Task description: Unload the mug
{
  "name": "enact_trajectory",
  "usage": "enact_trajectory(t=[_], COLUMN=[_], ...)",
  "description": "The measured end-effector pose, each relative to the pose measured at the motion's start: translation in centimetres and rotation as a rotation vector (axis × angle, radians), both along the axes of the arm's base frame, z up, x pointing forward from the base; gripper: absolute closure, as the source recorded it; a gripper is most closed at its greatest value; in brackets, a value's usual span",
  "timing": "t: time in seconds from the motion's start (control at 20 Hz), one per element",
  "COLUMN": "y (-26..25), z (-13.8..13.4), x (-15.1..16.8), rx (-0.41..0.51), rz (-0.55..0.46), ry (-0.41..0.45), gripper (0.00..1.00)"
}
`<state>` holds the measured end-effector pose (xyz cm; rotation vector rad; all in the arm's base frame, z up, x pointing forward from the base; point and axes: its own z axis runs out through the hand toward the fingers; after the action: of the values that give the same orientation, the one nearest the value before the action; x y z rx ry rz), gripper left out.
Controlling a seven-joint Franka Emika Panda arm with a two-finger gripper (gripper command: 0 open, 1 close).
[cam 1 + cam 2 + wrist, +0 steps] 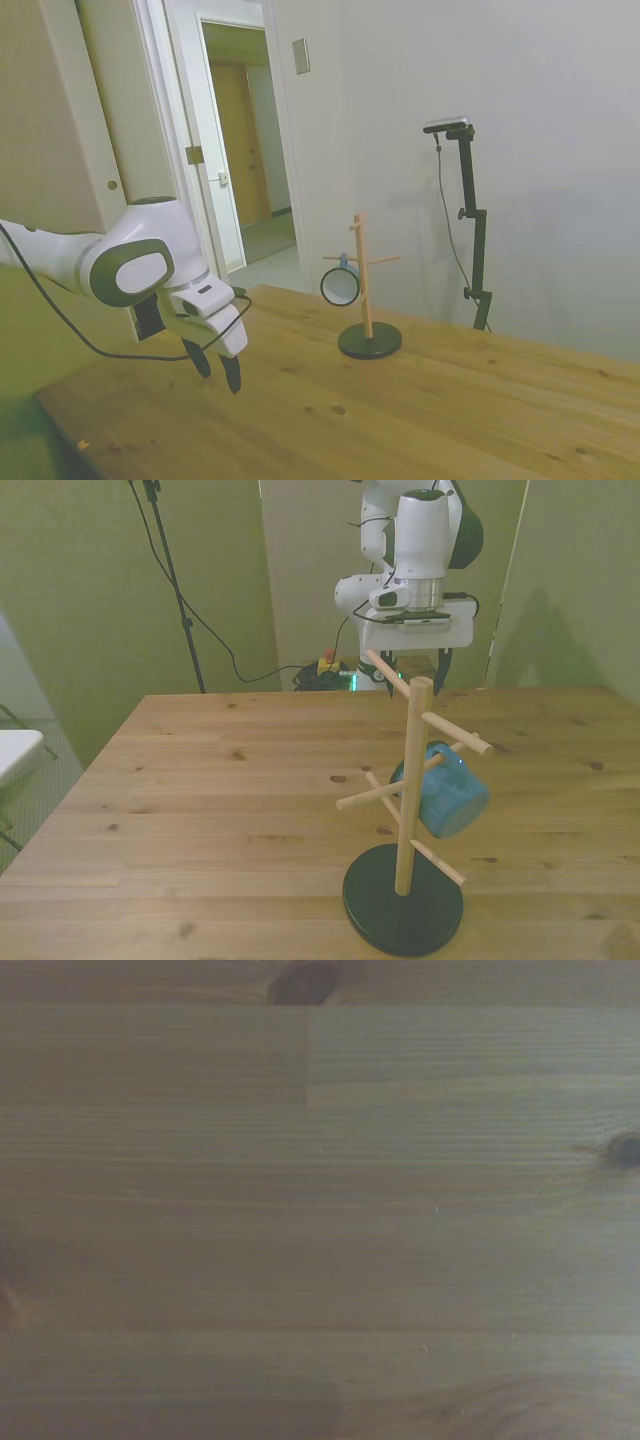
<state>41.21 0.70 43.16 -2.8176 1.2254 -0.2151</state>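
Note:
The blue-teal mug (447,792) hangs by its handle from a peg of the wooden stand (410,780), which rises from a black round base (403,912). In the side view the mug (340,285) shows its white inside and dark rim, beside the stand's post (362,275). My gripper (216,368) hovers just above the table, well short of the stand, open with nothing between its dark fingers (233,374). In the front view the gripper (413,672) is behind the stand's top. The wrist view shows only bare wooden table (320,1200).
The wooden table (200,780) spreads wide around the stand. A dark cable (90,340) trails from the arm. Behind the table are a white wall and an open doorway (240,150).

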Motion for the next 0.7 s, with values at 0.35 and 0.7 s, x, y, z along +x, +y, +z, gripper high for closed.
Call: enact_trajectory(t=[0.35, 0.7], y=[-0.9, -3.0], z=[0.9, 1.9], x=[1.4, 5.1], rx=[0.003, 0.002], rz=[-0.013, -0.053], ry=[-0.104, -0.301], gripper=[0.00, 0.00])
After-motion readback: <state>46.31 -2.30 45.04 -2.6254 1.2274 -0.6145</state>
